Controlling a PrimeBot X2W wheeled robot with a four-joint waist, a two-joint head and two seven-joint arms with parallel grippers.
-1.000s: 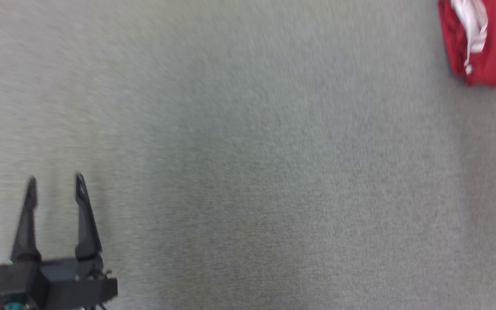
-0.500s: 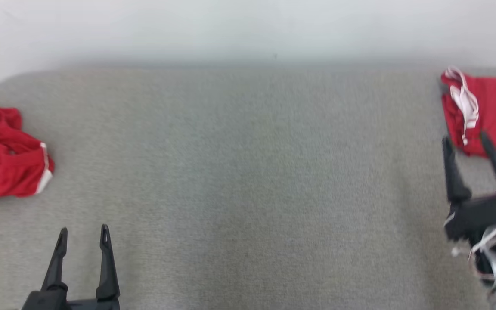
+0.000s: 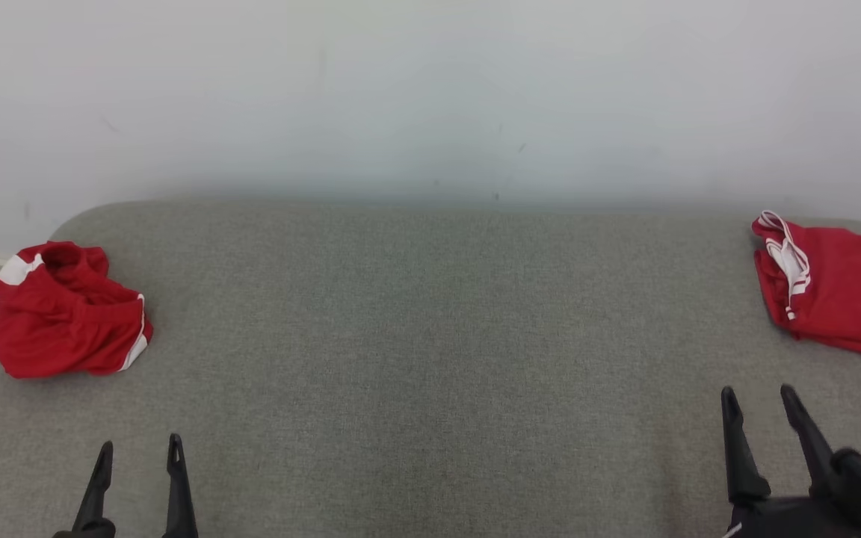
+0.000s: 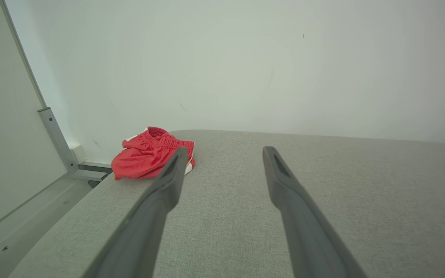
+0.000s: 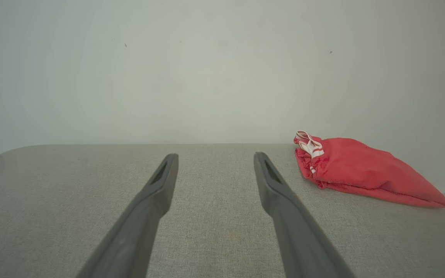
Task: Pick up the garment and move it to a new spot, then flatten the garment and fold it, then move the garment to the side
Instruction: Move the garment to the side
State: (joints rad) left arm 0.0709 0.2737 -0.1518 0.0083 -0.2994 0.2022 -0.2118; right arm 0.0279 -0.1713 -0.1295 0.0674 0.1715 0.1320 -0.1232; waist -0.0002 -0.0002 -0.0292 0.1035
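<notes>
1. Head view: we see a grey fabric-covered table top (image 3: 430, 336) against a plain white wall (image 3: 430, 90).
2. The crumpled red cloth garment with white trim (image 3: 64, 310) sits bunched at the table's far left edge. The folded red cloth garment with white-striped edging (image 3: 838, 291) lies at the far right edge, so the two are well apart.
3. The left gripper (image 3: 140, 444) is at lower left and the right gripper (image 3: 758, 392) at lower right. On both, the fingers are spread and pinching nothing, and neither touches a garment.
4. Left wrist view: the left gripper (image 4: 225, 150) has its fingers apart over bare table top. The crumpled garment (image 4: 145, 154) is ahead, past the left finger, near the table's corner (a grey metal frame post (image 4: 54, 135) stands beyond it).
5. Right wrist view: the right gripper (image 5: 215, 156) has its fingers apart and holds nothing. The folded garment (image 5: 361, 170) lies flat ahead to the right, clear of the fingers.
</notes>
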